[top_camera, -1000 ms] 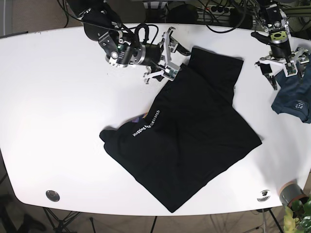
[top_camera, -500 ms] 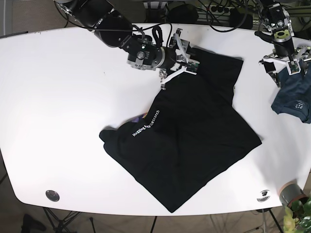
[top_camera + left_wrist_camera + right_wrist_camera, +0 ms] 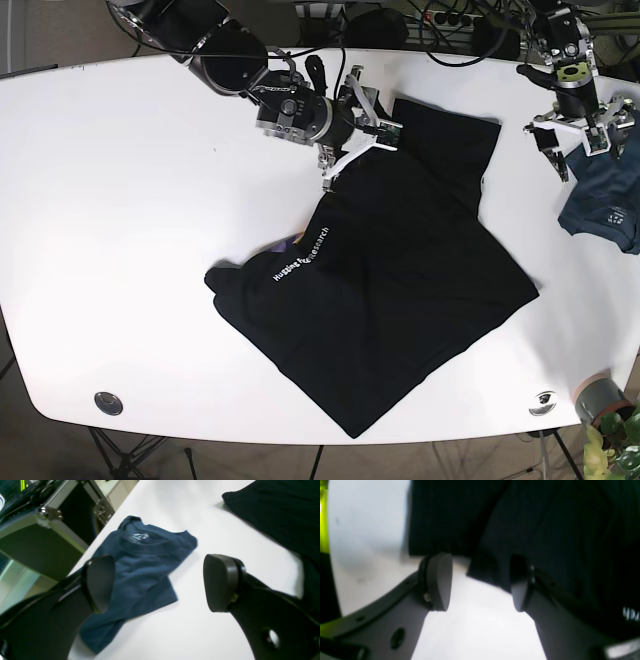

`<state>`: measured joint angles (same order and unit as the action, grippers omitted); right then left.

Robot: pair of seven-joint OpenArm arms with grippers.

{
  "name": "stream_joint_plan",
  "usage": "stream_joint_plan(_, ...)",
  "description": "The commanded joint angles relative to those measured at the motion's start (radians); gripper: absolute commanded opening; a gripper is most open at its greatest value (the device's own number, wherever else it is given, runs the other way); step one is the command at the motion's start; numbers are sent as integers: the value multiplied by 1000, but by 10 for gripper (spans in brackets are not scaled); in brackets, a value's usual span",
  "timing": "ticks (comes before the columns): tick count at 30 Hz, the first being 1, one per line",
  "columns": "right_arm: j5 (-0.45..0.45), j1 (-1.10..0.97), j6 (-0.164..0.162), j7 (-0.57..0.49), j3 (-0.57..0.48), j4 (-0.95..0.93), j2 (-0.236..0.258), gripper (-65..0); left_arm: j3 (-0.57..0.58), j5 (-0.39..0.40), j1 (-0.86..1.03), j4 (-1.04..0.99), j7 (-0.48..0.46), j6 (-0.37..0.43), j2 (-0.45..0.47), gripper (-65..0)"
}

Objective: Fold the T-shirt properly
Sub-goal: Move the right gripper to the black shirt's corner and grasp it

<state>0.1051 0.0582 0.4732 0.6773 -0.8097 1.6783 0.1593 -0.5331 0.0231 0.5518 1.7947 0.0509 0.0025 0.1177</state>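
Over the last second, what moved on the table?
The right gripper swept from beside the black T-shirt onto its upper-left edge, jaws open with a cloth corner between them. The left gripper shifted slightly over the blue shirt, open. Both shirts lie unchanged.

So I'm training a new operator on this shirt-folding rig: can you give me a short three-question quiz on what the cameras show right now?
1. True or false: the right claw is open at the black shirt's edge.
2. What colour is the shirt beside the left claw?
3. Is the left claw holding anything? A) yes B) no

Key: 1 true; 2 blue; 3 B.
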Motion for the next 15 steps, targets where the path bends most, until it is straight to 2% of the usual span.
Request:
stream_joint_plan(1,-6,12,-1,-20,3,18,-4,-300,1,1,3,14,-30,9,12,-128)
stream_joint_plan(8,-6,-28,2,-20,-6,26,-11,-300,24,1,3,14,-30,9,12,-128)
stream_joint_plan(11,-8,-30,2,-21,-49,21,-14,-300,31,1,3,14,-30,9,12,-128)
stream_joint_plan(15,-8,-28,2,-34,-73,9,-46,-300,29,1,3,14,-30,9,12,-128)
